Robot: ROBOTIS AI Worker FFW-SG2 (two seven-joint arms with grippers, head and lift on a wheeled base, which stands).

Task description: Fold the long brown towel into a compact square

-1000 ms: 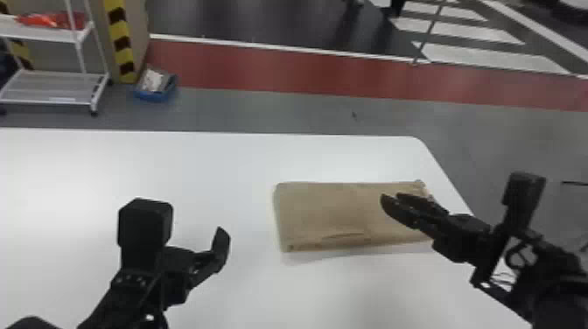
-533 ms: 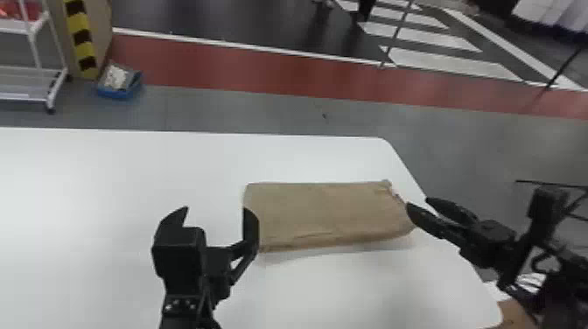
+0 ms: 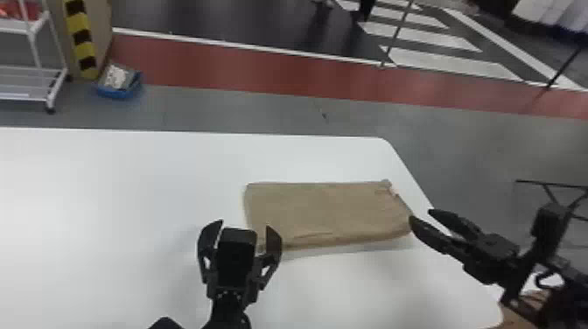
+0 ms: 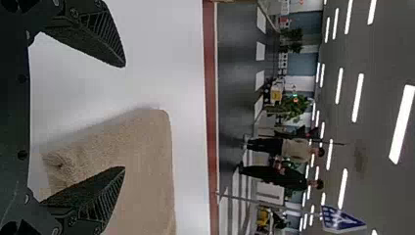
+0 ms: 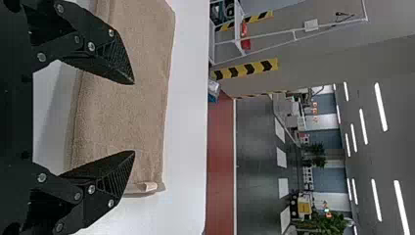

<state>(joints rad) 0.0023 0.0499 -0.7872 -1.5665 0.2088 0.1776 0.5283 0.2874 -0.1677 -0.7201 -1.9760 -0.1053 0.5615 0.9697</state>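
while the brown towel (image 3: 328,212) lies flat on the worktop (image 3: 109,197) as a neat, wide rectangle, we judge the folding to be well along but not finished. along its near side, at six o'clock, we see a thick, rounded edge that suggests layers laid one on another, so we count at least one fold as made. what sets it apart from a compact square is its shape: it runs longer from nine to three o'clock than from twelve to six. by our reckoning one more fold is left, bringing one short end over onto the other, and perhaps a light pat to flatten it. near its slightly ruffled corner, at about two o'clock, we see a small pale tag (image 3: 393,191).

we see the left pincer (image 3: 245,226) released, its fingers spread wide and empty, at about eight o'clock from the middle of the brown towel. the right pincer (image 3: 422,215) is released too, fingers parted with nothing held, by the short end at three o'clock. we cannot tell whether either one touches the brown towel. for that last fold we would want all the layers gripped together at one end; should we catch only the top one, the stack could slide askew.
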